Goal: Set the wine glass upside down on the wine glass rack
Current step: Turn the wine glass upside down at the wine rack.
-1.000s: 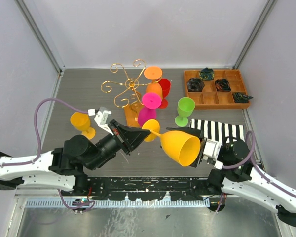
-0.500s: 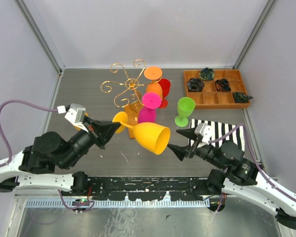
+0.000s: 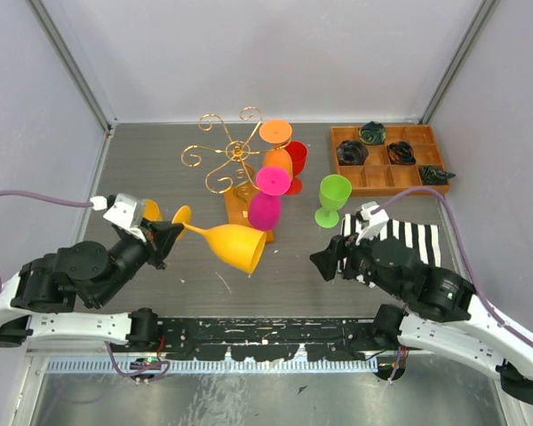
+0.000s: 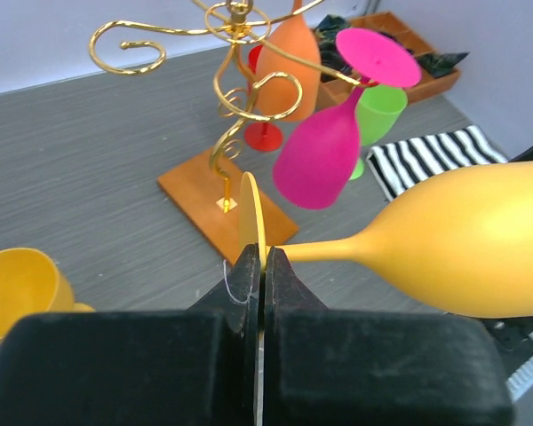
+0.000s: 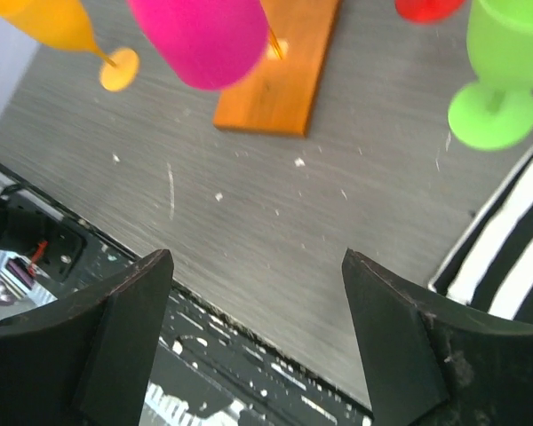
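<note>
The wine glass (image 3: 232, 246) is yellow-orange and lies sideways in the air, its bowl pointing right and towards the near edge. My left gripper (image 3: 171, 232) is shut on the thin foot disc (image 4: 250, 220); the stem and bowl (image 4: 466, 253) stretch off to the right. The wine glass rack (image 3: 222, 155), gold scroll wire on an orange-brown base (image 4: 204, 200), stands just beyond the glass. A pink glass (image 3: 266, 200) and an orange glass (image 3: 278, 151) hang upside down on it. My right gripper (image 3: 324, 264) is open and empty, right of the bowl and apart from it, over bare table (image 5: 258, 257).
A green glass (image 3: 332, 200) stands upright right of the rack, and a red glass (image 3: 295, 164) stands behind it. Another yellow glass (image 4: 18, 284) sits at the left by my left arm. A striped cloth (image 3: 400, 235) and a compartmented wooden tray (image 3: 386, 160) lie to the right.
My right gripper let go of the glass bowl, opened wider and drew back to the right. My left gripper swung the glass left and back, towards the rack.
</note>
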